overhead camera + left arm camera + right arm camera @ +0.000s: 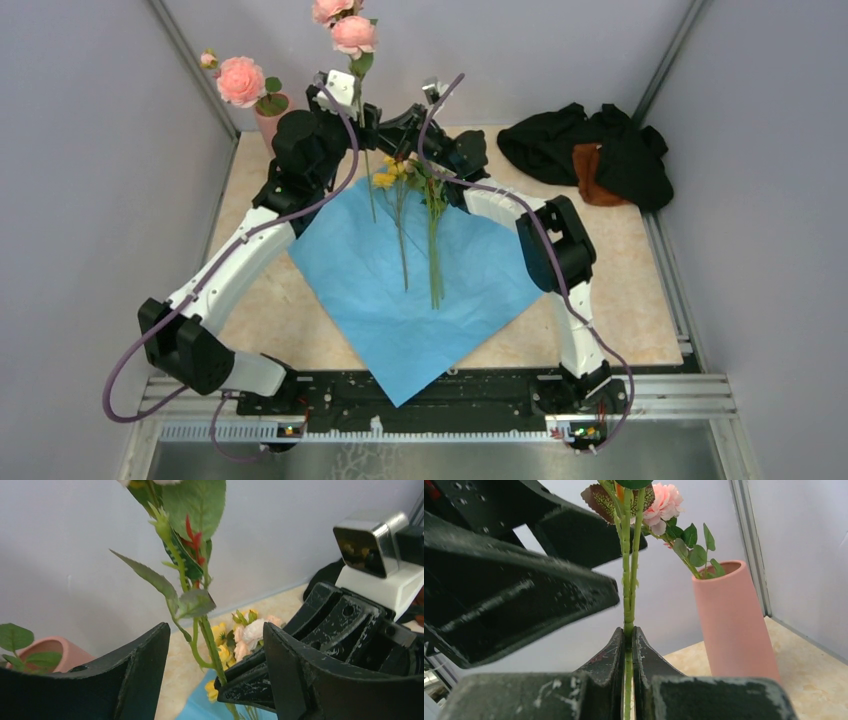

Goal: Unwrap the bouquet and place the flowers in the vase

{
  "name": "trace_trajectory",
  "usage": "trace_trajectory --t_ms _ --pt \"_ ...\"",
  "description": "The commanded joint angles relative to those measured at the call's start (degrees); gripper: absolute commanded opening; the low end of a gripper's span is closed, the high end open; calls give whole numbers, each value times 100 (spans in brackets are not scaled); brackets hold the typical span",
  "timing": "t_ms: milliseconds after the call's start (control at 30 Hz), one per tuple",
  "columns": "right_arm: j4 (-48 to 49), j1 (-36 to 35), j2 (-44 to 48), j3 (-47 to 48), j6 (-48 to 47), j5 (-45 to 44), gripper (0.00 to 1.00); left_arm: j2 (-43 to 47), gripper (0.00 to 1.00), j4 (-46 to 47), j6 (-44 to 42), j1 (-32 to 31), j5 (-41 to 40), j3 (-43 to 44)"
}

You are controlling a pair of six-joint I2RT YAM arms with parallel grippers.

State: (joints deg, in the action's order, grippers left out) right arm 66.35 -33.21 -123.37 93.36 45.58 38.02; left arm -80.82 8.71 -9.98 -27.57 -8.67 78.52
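Salmon vase [734, 625], blue paper [400, 300], pink and yellow flowers [385, 179], black cloth [560, 140].

Far off to my right, in the back corner of the table [640, 290], a heap of black cloth [600, 140] lies crumpled, with a rust-brown piece [592, 175] tucked against its near side. The table is pale beige with a marbled look. At the far left corner a large pink rose [241, 81] leans leftward, a small bud [208, 60] beside it and round green leaves [272, 100] just below. Grey walls [90, 200] close me in on three sides.
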Motion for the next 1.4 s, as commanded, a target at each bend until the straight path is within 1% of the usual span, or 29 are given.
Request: trace_trajectory --t_ms 0,33,67,233,333,467,500,533,567,600,633,800,900,1000,1133,1367 --pt "213 -26 452 86 -105 58 0 114 70 173 311 44 167 -232" --pt "220 -22 450 78 -103 64 0 118 62 245 345 42 145 -290" --pt "232 -25 448 73 -88 69 0 108 53 276 372 54 143 -312" --pt "221 -27 494 -14 -108 76 0 19 1 223 411 51 149 -95" --pt "236 -27 504 -39 -102 86 0 -3 0 198 379 57 154 54" --pt "359 -27 489 -75 -22 121 0 105 0 386 291 55 56 -40" --pt "470 -23 499 -93 3 147 14 129 0 440 267 52 6 -65" --pt "529 -20 527 -121 27 171 40 139 0 476 222 50 -33 -67" --pt "558 -27 568 -131 23 250 75 126 0 484 170 56 -85 -39" --pt "527 -21 623 -156 3 328 95 116 0 477 96 52 -124 2" --pt "475 -12 714 -236 -21 307 98 98 0 471 36 50 -165 50" --pt "303 54 1313 -957 -274 -29 98 3 0 442 -149 58 -409 427" --pt "373 110 1641 -1542 -397 -149 98 -151 0 537 -327 72 -941 801" --pt "776 170 1877 -2179 -286 -240 98 -330 0 783 -892 87 -1330 1050" --pt "1516 214 1844 -2780 159 -186 98 -606 0 1168 -1510 297 -1274 1307" --pt "2347 262 1430 -3129 736 -65 98 -1444 0 1210 -1871 1029 -589 2246"
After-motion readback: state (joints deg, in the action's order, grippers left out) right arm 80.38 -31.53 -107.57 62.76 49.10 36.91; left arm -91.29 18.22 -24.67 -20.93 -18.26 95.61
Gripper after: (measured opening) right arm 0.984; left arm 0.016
